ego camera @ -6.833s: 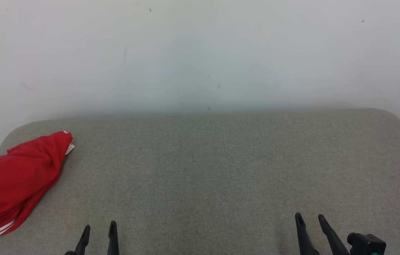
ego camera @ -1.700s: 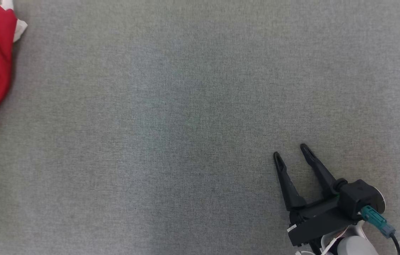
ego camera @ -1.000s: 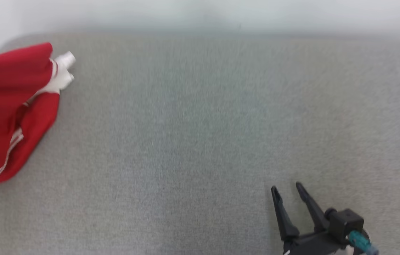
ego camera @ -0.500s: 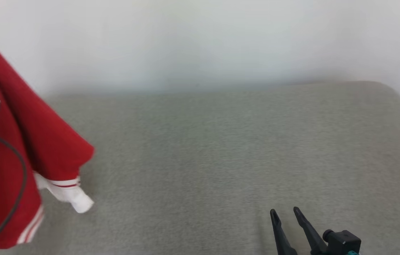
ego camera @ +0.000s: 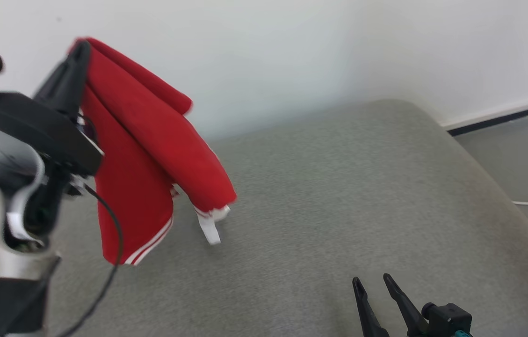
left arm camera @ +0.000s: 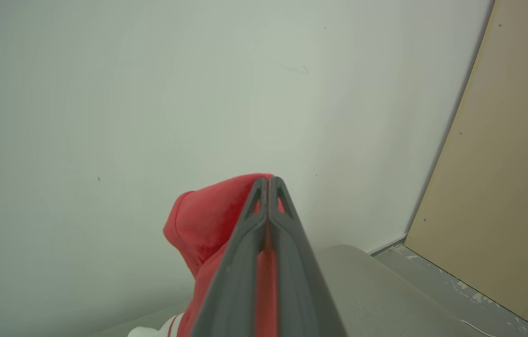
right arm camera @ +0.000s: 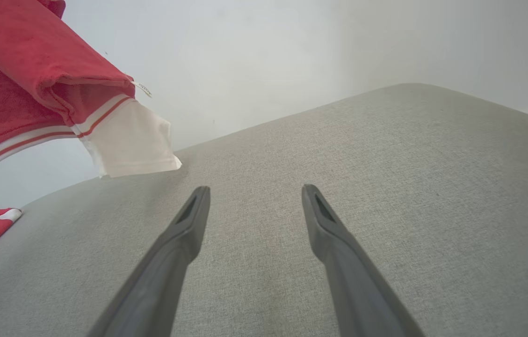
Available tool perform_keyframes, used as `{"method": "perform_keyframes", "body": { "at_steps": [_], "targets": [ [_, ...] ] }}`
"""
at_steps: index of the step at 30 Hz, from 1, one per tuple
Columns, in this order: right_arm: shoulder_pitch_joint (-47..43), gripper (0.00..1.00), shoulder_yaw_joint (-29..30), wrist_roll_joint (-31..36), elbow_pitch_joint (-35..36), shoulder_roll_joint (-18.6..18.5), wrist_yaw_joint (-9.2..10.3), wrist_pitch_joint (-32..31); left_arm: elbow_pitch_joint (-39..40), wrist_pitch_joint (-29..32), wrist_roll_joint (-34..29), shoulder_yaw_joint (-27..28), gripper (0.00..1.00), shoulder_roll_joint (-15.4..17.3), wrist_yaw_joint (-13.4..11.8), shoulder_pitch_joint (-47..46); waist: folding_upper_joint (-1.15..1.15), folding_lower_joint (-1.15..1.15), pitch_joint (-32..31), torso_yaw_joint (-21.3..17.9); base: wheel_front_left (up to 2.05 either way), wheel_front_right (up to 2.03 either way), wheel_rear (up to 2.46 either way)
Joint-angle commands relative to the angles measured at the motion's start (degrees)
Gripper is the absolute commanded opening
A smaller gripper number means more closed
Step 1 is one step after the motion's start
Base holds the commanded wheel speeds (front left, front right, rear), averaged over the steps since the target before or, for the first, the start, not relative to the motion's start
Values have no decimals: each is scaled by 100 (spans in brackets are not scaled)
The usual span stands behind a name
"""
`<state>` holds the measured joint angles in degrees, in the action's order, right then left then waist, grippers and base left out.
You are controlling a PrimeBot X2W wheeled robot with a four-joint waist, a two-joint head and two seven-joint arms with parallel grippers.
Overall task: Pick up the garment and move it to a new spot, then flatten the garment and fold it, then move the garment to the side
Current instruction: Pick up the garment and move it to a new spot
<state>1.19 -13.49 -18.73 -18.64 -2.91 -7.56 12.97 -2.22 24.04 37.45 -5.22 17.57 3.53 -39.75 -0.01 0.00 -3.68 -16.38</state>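
The red soft fabric garment [ego camera: 151, 140] with white stripes along its hem hangs bunched in long folds above the left part of the grey fabric-covered tabletop [ego camera: 338, 187]. Its white cuff [ego camera: 212, 224] dangles close to the tabletop; whether it touches cannot be told. The left gripper [ego camera: 79, 47] is raised high over the tabletop, fingers pinched together on the garment's top fold. The right gripper [ego camera: 369, 281] sits low at the tabletop's near edge, fingers spread and empty.
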Motion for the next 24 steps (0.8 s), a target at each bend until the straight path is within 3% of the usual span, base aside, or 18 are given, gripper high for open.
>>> {"method": "perform_keyframes", "body": {
  "at_steps": [1,10,22,24],
  "targets": [
    [-16,100,19,16,30,1,14,-28,-32,-97,-45,-54,0,-90,11,171,1,0,-38,-405,0,0,0],
    [-85,100,-11,68,132,3,14,-132,-929,-1070,-155,-531,0,-869,32,1249,1,0,118,-703,0,0,0],
    [-132,100,-74,121,247,2,14,-278,-2731,-2329,-250,-1338,3,-1428,161,1804,1,0,206,-616,0,0,0],
    [-158,100,-61,123,259,1,14,-303,-2920,-2548,-290,-1480,100,-1446,174,1766,1,0,195,-549,0,0,0]
  ]
}}
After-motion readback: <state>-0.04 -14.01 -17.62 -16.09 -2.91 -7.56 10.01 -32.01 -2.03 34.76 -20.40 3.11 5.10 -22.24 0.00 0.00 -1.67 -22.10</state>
